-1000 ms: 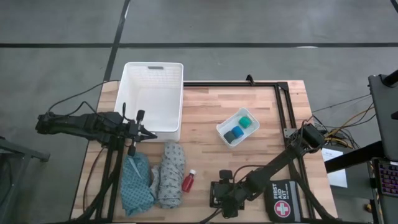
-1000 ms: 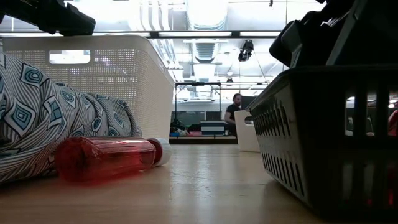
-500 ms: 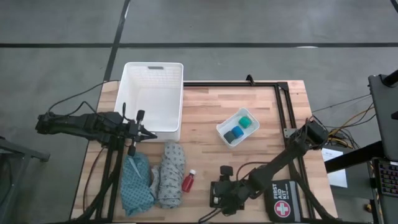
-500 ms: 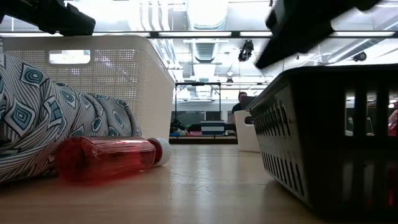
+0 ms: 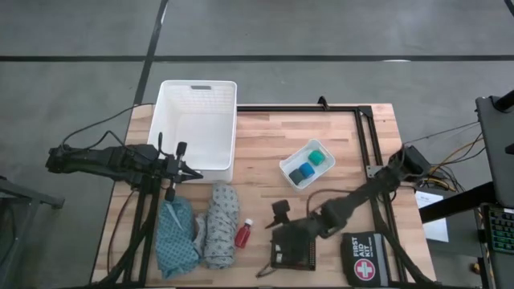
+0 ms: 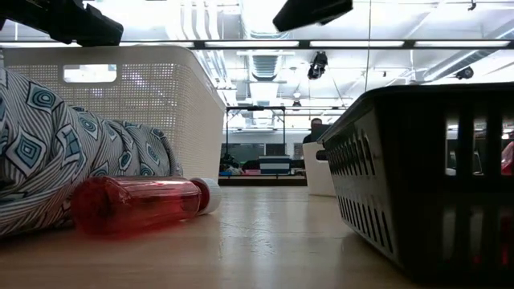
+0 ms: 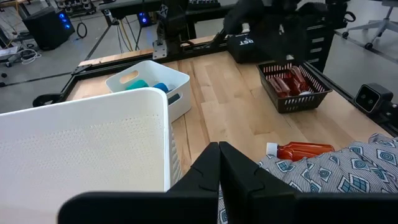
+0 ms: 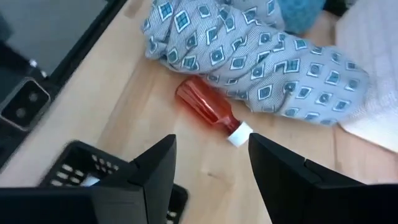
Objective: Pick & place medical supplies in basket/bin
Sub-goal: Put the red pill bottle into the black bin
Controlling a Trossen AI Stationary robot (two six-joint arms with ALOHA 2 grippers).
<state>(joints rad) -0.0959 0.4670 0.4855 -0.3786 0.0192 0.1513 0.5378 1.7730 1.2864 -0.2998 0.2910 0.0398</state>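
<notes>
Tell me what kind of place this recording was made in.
Probably a robotics lab or workshop in an open-plan room. The low view shows exposed ceiling ducts and strip lights, with a person among benches far behind the table. The left wrist view shows cables and equipment on a concrete floor.
</notes>
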